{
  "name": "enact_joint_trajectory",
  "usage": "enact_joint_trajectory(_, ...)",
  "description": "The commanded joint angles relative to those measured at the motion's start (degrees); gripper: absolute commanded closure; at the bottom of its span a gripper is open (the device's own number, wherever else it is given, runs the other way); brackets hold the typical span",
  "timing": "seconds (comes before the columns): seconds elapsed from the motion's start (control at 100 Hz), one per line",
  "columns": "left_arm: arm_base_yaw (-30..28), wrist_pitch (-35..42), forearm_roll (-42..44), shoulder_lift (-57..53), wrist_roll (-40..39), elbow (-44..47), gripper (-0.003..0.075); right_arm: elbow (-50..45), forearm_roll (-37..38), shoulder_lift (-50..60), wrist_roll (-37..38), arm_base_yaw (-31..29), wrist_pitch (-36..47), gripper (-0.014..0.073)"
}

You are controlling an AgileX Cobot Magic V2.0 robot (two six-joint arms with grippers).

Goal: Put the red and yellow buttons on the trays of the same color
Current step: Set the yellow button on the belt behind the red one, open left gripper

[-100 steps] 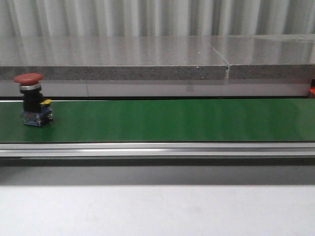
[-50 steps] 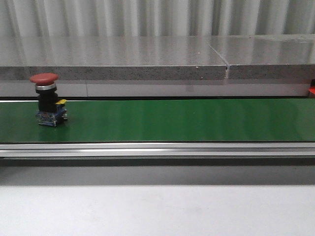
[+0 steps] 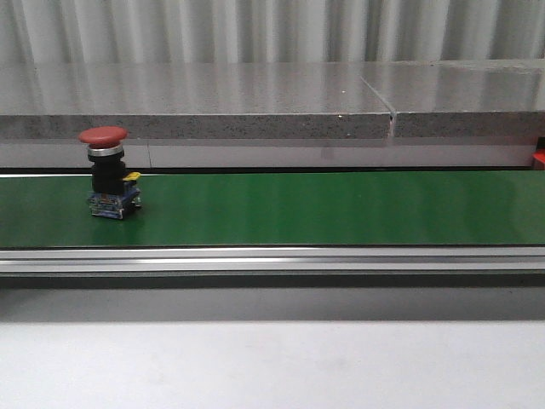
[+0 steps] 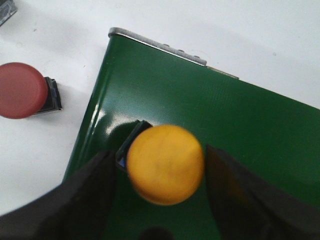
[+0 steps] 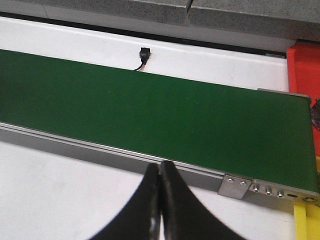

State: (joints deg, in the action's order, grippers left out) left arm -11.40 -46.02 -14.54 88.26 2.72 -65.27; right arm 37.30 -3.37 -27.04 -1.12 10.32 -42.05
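Observation:
A red button with a black and blue body stands upright on the green conveyor belt, toward its left end. In the left wrist view a yellow button stands on the belt near its end. It sits between the fingers of my left gripper, which is open, with narrow gaps beside the cap. A second red button stands upright on the white table beside the belt. My right gripper is shut and empty, over the white table in front of the belt's rail. A red tray and a yellow tray show at the belt's right end.
A grey stone ledge runs behind the belt. An aluminium rail borders its front edge. A small black connector on a wire lies on the white strip behind the belt. A sliver of the red tray shows at the far right.
The red button on the belt has travelled to the right, staying upright. Nothing else in the front view has moved.

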Motion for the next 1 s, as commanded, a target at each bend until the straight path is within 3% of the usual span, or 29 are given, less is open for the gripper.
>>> enact_joint_trajectory(0.0,0.45,3.06,-1.54,-2.50,0.22,-1.22,0.0177,1.51,0.29,-0.11,-0.45,0.15,3.52,0.0700)
enact_joint_trajectory(0.18,2.19,6.62,-1.54,-6.01,3.98,-1.22,0.0181,1.51,0.29,-0.11,-0.45,0.15,3.52,0.0700)
enact_joint_trajectory(0.36,6.31,8.84,1.39,-11.26,5.85,-0.85,0.0262,1.51,0.29,-0.11,-0.45,0.15,3.52,0.0700)
enact_joint_trajectory(0.46,9.20,10.37,4.75,-14.44,5.85,0.65,0.0421,1.51,0.29,-0.11,-0.45,0.15,3.52,0.0700)
enact_joint_trajectory(0.58,12.60,13.58,8.13,-18.87,5.85,3.72,0.0745,1.51,0.29,-0.11,-0.45,0.15,3.52,0.0700)
enact_joint_trajectory(0.82,18.78,18.87,9.10,-28.83,5.85,12.63,0.0741,1.51,0.29,-0.11,-0.45,0.15,3.52,0.0700)
enact_joint_trajectory(0.99,19.97,19.13,7.57,-36.68,5.85,18.50,0.0741,1.51,0.29,-0.11,-0.45,0.15,3.80,0.0700)
